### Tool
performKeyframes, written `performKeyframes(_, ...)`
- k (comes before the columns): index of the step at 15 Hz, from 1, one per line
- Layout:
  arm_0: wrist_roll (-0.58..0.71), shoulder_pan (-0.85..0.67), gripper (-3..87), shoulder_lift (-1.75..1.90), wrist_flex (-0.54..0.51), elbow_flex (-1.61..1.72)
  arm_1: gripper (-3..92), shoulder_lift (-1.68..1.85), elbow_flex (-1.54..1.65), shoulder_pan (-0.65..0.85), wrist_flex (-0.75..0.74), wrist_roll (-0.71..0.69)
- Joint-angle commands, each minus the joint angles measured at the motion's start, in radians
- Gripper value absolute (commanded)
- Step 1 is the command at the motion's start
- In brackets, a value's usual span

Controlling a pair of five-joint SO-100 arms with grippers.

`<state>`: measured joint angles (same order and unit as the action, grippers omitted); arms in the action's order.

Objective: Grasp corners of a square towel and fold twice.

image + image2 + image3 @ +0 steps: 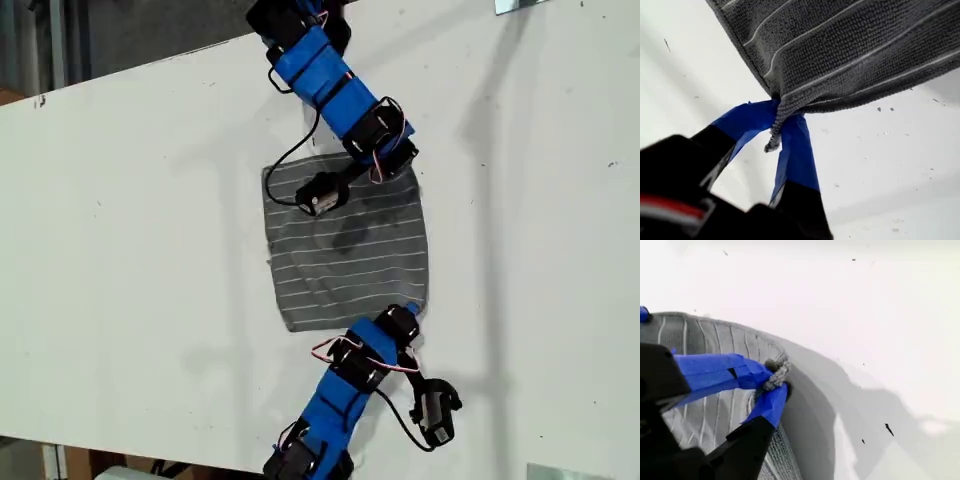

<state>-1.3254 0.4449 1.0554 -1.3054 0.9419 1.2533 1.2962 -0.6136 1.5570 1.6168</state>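
Note:
The dark grey towel point(345, 245) with thin white stripes lies spread on the white table point(130, 220), mid-frame in the exterior view. My first gripper point(410, 312) comes in from the exterior view's bottom and is shut on the towel's lower right corner point(772, 142). The cloth point(850, 50) slopes down away from the blue fingers point(795, 150) there. My second gripper point(400, 165) reaches in from the exterior view's top. It is shut on the upper right corner point(777, 367), with the towel edge point(705, 340) curling up beside it.
The second arm's black camera module point(322, 193) and a cable hang over the towel's upper part. Metal brackets sit at the exterior view's top right point(520, 5) and bottom right point(565, 472). The table's far edge point(120, 70) slants across the exterior view's upper left.

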Motion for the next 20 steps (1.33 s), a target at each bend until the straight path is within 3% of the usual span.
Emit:
performKeyframes(1, 0.043, 0.015, -0.2, 0.147, 0.0, -0.048, -0.1, 0.117, -0.066, 0.023, 0.012, -0.02)
performKeyframes(7, -0.034, -0.075, -0.2, 0.252, -0.051, 0.067, -0.1, 0.29, -0.041, 0.129, 0.034, -0.097)
performKeyframes(14, 0.048, -0.334, -0.2, 0.373, -0.137, 0.221, -0.1, 0.497, 0.187, 0.431, -0.061, -0.307)
performKeyframes(20, 0.002, -0.508, -0.2, 0.853, 0.144, 0.93, -0.2, 0.727, 0.532, 0.68, -0.207, -0.377)
